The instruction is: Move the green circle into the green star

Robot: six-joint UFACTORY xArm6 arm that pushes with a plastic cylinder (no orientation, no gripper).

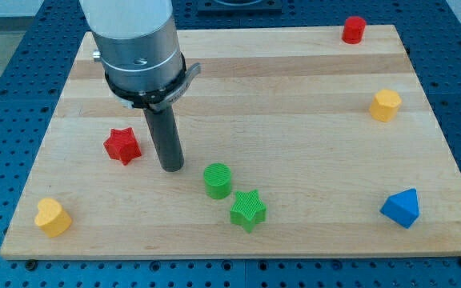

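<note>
Dark rod tip [172, 167] on the wooden table [294, 96], no jaws, holding nothing, just left of the green cylinder block [218, 180], small gap. Cylinder sits near bottom edge, about mid-table, beside the green star block [248, 210], close to touching. Red star block [122, 146] left of tip.

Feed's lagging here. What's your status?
My tip sits upper-left of the green circle, apart from it. Green star just lower-right of circle. Nothing between.
</note>
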